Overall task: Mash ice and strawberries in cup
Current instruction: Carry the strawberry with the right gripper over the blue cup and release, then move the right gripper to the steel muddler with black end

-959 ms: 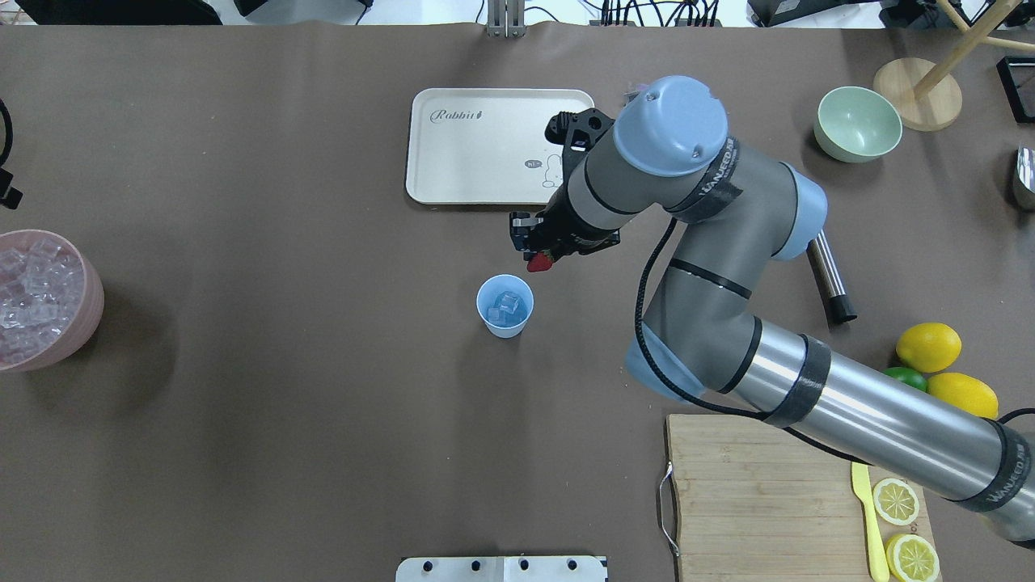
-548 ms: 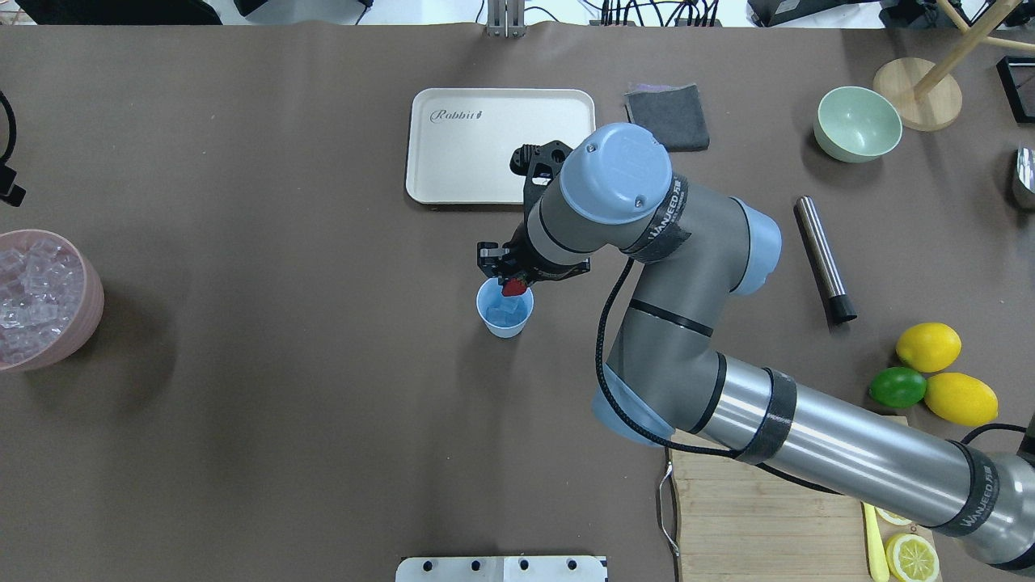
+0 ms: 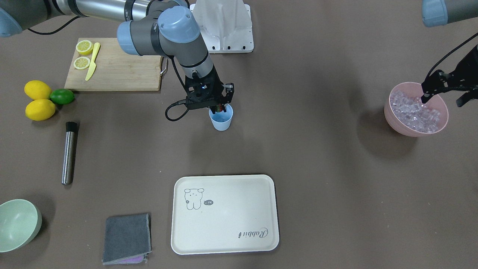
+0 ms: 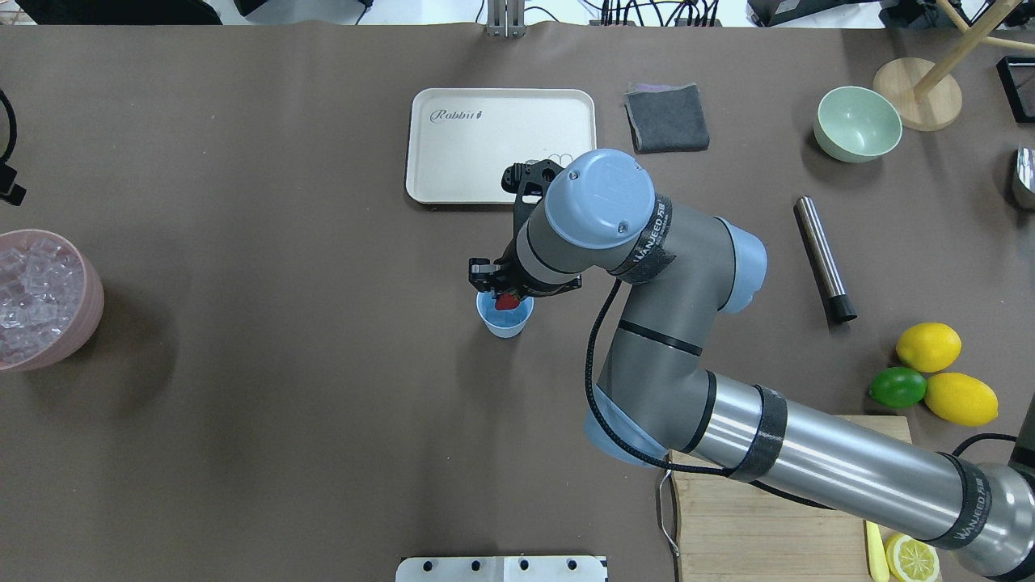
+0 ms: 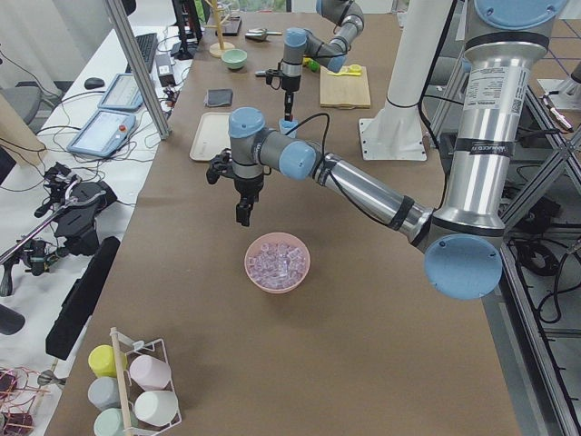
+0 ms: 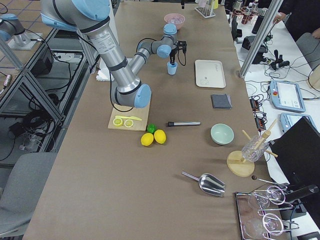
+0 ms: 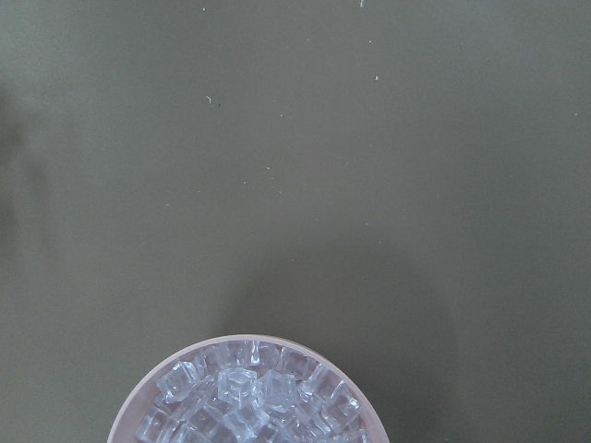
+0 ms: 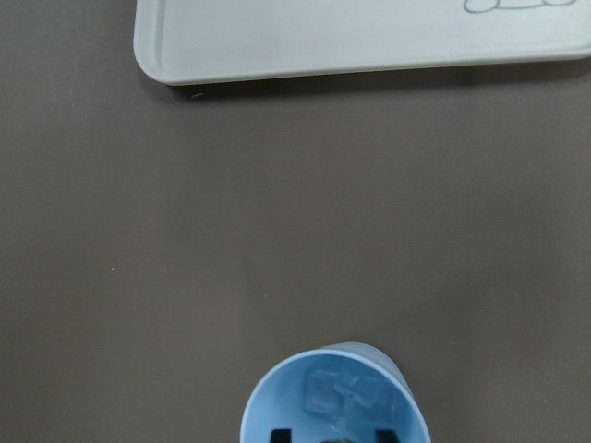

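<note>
Front view: my right jaws pinch the small red strawberry (image 3: 220, 109) over the light-blue plastic tumbler (image 3: 221, 122). Left jaws are spread above the pink ice bowl (image 3: 396, 125). Overhead: the berry hangs near the far rim, so releasing now may bounce it onto the surface. Right wrist: clear ice cubes (image 8: 337, 392) lie inside the tumbler.

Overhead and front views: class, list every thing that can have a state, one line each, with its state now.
cup, upright, holding ice
strawberry, gripped at the cup's mouth
right gripper, shut on strawberry
left gripper, open above pink bowl
pink bowl, upright, full of ice
green bowl, upright
metal cylinder, lying on its side
cloth, folded
</note>
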{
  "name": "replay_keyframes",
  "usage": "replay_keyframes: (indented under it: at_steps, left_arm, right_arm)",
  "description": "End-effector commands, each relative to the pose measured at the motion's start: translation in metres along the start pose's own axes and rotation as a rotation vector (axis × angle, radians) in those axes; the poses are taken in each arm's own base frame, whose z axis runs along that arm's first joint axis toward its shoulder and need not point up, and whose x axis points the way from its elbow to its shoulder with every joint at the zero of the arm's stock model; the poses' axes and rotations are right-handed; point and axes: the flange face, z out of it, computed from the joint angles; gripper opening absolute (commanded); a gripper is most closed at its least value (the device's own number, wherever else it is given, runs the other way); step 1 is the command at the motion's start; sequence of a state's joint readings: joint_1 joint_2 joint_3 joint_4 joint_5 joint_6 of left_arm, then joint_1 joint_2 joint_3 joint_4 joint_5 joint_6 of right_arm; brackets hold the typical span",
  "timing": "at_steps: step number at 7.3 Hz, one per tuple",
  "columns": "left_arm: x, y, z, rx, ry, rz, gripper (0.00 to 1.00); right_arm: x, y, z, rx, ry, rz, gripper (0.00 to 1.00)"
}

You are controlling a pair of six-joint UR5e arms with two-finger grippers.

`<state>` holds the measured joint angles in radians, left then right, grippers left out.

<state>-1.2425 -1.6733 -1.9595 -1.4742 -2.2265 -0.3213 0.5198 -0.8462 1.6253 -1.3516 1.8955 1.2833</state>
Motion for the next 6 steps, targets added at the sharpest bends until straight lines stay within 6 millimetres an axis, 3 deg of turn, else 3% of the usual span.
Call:
replay_keyframes:
  at_steps: [1,2,3,4,5,6]
  left_arm:
    - [0.001,0.001,-0.001,0.002,0.0,-0.002,0.97]
    - [0.001,0.001,-0.002,0.003,0.0,-0.001,0.97]
    - [-0.001,0.002,-0.001,0.002,-0.001,-0.004,0.97]
    - [0.0,0.002,-0.002,0.003,0.0,-0.005,0.97]
    - [0.0,0.003,-0.004,0.007,0.003,-0.007,0.97]
    - [0.0,0.006,-0.007,0.007,0.006,-0.008,0.98]
  right_arm:
    - [-0.002,-0.002,-0.001,0.003,0.0,0.035,0.76]
    - [0.0,-0.006,-0.005,0.001,0.013,0.045,0.77]
    - [0.008,-0.018,-0.023,0.003,0.029,0.068,0.74]
    - [0.032,-0.036,-0.058,-0.024,0.051,0.106,0.73]
    - [0.074,-0.05,-0.078,-0.028,0.073,0.115,0.72]
    - [0.119,-0.065,-0.081,-0.015,0.111,0.068,0.72]
